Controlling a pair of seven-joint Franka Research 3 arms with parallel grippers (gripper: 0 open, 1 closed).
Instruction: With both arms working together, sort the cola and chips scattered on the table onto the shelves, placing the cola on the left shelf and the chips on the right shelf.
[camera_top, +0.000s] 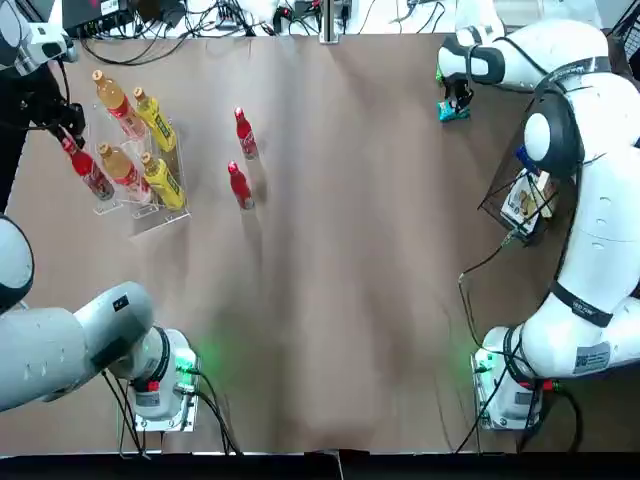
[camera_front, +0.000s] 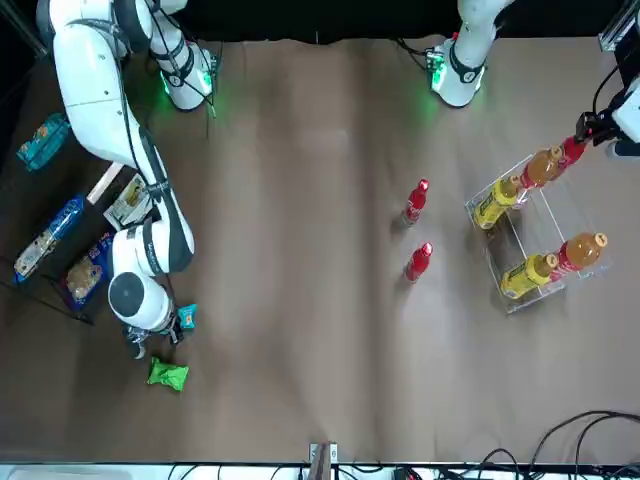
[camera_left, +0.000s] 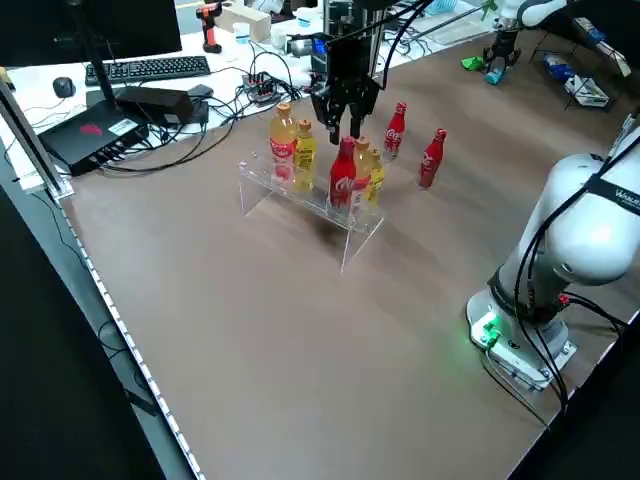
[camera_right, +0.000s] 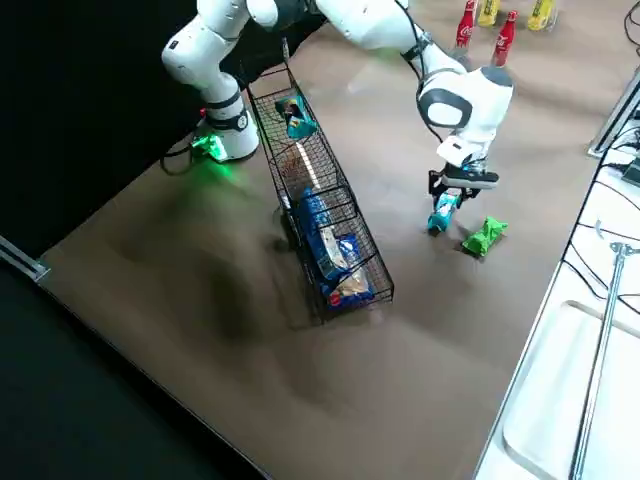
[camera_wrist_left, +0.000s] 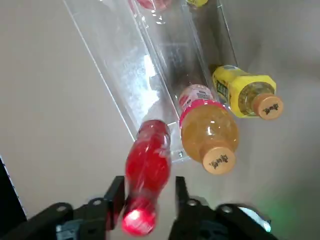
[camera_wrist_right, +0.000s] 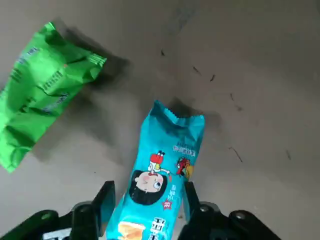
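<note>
Cola on the rack: one red bottle (camera_left: 342, 178) is standing in the clear acrylic rack (camera_top: 158, 222), beside orange bottles (camera_left: 283, 150) and yellow bottles (camera_left: 305, 155).
Loose cola: two red bottles (camera_top: 246, 135) (camera_top: 240, 187) are standing upright on the worktop (camera_top: 330, 300), near each other, between the two racks.
Left hand (camera_wrist_left: 150, 185): is hovering over the rack's end, its fingers open on either side of the racked cola's cap.
Right hand (camera_wrist_right: 146, 190): is reaching down beyond the wire-mesh basket rack (camera_right: 340, 215), fingers parted around one teal-blue bag (camera_wrist_right: 155, 175).
Green bag (camera_right: 485, 237): is lying on the worktop near that hand.
Other teal-blue bag (camera_right: 295, 117): is resting in the wire-mesh basket rack, with blue and white packets (camera_right: 325, 235).
</note>
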